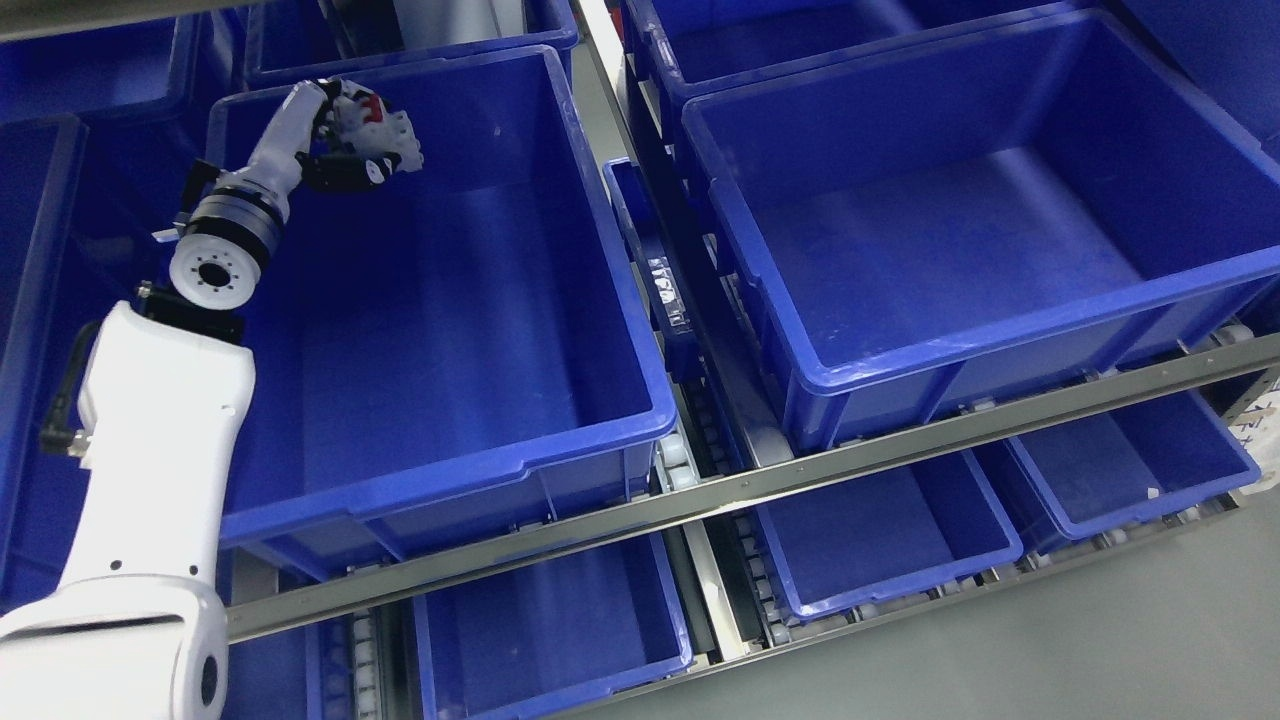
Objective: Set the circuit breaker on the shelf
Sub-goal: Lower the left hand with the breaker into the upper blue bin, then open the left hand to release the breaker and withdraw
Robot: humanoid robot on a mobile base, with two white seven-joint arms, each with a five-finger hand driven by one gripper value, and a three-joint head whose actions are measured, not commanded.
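My left hand reaches up over the far left corner of a large blue bin on the shelf. Its fingers are curled around a small white circuit breaker with a red part on top. The hand and breaker hang above the bin's inner back wall, not touching the floor of the bin. My left arm rises from the lower left corner of the head view. The right arm does not show.
A second large blue bin sits to the right on the same shelf level. A metal shelf rail runs across the front. Smaller blue bins stand on the lower level, and more bins line the back.
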